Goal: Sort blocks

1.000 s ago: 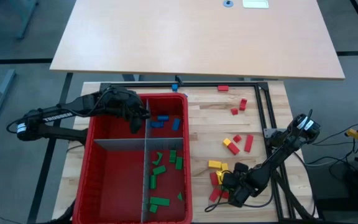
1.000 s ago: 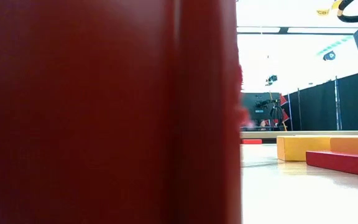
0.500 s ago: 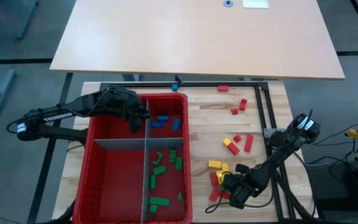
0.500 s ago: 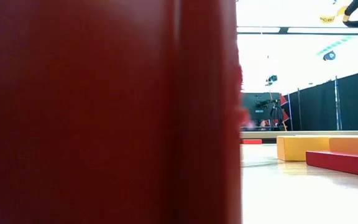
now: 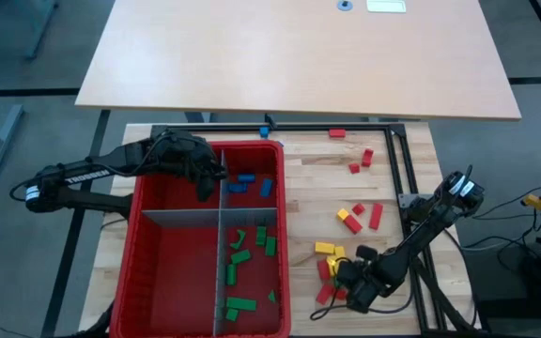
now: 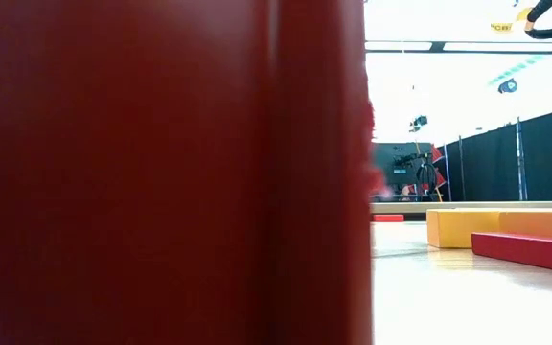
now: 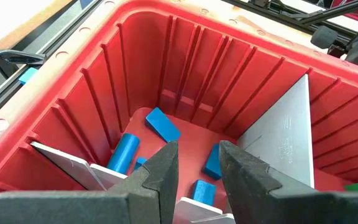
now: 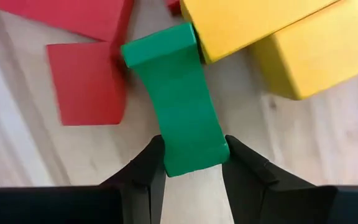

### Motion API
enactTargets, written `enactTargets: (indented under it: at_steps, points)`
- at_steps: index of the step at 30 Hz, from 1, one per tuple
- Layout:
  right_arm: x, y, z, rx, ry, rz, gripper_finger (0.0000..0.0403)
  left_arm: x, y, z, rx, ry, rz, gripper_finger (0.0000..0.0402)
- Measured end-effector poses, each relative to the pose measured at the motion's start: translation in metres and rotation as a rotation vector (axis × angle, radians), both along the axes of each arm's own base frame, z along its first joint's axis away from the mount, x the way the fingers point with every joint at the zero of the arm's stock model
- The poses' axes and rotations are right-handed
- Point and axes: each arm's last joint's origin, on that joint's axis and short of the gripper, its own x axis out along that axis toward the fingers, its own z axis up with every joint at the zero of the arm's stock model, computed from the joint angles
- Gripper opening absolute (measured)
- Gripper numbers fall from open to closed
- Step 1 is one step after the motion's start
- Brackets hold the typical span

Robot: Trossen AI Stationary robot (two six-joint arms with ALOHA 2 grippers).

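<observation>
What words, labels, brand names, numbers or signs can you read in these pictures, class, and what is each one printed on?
"TROSSEN": white lettering along the left arm in the high view, small and only just legible.
White label on the far tan table: too small to read.
Yellow tag near the top of the low view: print too blurred to read.
No text shows on the red bin, the blocks or in either wrist view.

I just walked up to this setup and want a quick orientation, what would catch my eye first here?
The big red plastic bin split by grey divider panels dominates the table's left half, with small blue blocks in one compartment and green blocks in another. To its right, loose red and yellow blocks lie on the wooden tabletop. There the right gripper pinches a green rectangular block, while the left gripper hovers open over the blue compartment.
</observation>
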Motion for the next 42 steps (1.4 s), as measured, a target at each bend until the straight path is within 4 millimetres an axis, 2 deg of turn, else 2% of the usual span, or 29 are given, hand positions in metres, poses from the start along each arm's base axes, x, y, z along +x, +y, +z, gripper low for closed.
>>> enactTargets:
  at_steps: [4, 13, 17, 25, 31, 34, 38, 42]
  points:
    - [-0.001, -0.003, 0.014, -0.043, -0.025, -0.010, 0.0107, 0.000, 0.000, 0.000, 0.000, 0.000, 0.000, 0.0103]
    - [-0.009, -0.019, 0.077, -0.168, -0.170, -0.055, 0.0107, 0.000, 0.000, 0.000, -0.001, 0.003, 0.000, 0.0103]
    - [-0.005, -0.023, 0.100, -0.203, -0.280, -0.031, 0.0107, 0.000, 0.000, 0.000, -0.001, 0.003, 0.000, 0.0103]
    - [0.026, -0.035, 0.125, -0.266, -0.396, 0.054, 0.0107, 0.000, 0.000, 0.000, 0.000, 0.004, -0.001, 0.0103]
    - [0.053, -0.037, 0.171, -0.254, -0.615, 0.170, 0.0107, 0.000, 0.000, 0.000, 0.002, 0.004, -0.003, 0.0103]
    - [0.061, -0.040, 0.184, -0.262, -0.666, 0.220, 0.0107, 0.000, 0.000, 0.000, 0.003, 0.006, -0.005, 0.0103]
    - [0.075, -0.047, 0.189, -0.274, -0.675, 0.253, 0.0107, 0.000, 0.000, 0.000, 0.004, 0.006, -0.006, 0.0103]
    - [0.096, -0.051, 0.180, -0.247, -0.675, 0.307, 0.0107, 0.000, 0.000, 0.000, 0.004, 0.005, -0.006, 0.0103]
